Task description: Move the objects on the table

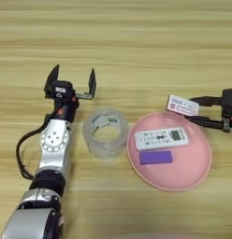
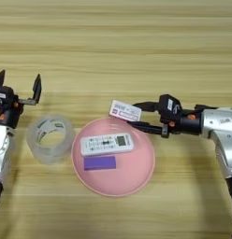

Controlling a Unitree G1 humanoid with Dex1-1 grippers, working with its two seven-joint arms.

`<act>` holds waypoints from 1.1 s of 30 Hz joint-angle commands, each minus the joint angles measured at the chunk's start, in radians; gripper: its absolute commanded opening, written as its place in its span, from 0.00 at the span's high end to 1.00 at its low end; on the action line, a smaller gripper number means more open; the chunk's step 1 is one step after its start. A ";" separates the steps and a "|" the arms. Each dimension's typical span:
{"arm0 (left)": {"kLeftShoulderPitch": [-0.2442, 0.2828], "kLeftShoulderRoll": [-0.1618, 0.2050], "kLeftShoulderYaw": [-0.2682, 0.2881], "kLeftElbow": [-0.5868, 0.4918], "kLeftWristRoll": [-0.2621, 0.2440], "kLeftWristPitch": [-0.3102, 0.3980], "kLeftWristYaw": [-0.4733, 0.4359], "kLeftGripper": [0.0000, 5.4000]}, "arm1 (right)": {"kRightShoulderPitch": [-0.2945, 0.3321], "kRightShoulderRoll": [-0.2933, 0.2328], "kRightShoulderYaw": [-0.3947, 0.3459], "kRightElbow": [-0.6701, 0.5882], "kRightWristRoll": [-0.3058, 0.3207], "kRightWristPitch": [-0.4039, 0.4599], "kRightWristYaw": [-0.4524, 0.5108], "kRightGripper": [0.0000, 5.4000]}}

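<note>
Black fingers of the right pincer [image 2: 139,116] are closed on the small white box with a red edge [image 2: 125,110], one finger above it and one below, gripping its right end. The box is held tilted at the far right rim of the pink plate [image 2: 141,175], its left end reaching over the rim. The right arm comes in from the right side, its silver forearm lying across the tabletop [image 2: 118,42] and its black wrist pointing left toward the plate.

On the plate lies the white remote control [image 2: 107,143], set almost crosswise with its dark screen toward the right and its small buttons toward the left. Just in front of it, on the near half of the plate, lies the flat purple block [image 2: 100,162], close to the remote but apart from it.

Left of the plate, just beside its rim, the clear tape roll [image 1: 104,132] stands on its flat side with its hole facing up.

Further left, the left pincer [image 1: 72,83] is spread wide with nothing between its fingers, which point away toward the far side of the tabletop. It is near the tape roll, beyond and to the left of it, and its silver arm runs back to the lower left corner.
</note>
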 commanded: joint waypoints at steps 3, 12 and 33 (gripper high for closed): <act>-0.019 0.005 0.006 0.019 -0.012 -0.006 -0.005 0.00 | 0.082 -0.057 0.012 -0.132 0.041 0.056 0.032 0.61; -0.025 0.005 0.009 0.027 -0.012 -0.010 -0.009 0.00 | 0.147 -0.097 0.077 -0.183 0.022 0.069 0.068 0.61; -0.016 -0.001 0.006 0.021 -0.009 -0.011 -0.007 0.00 | 0.150 -0.128 0.234 -0.146 -0.057 0.059 0.121 0.61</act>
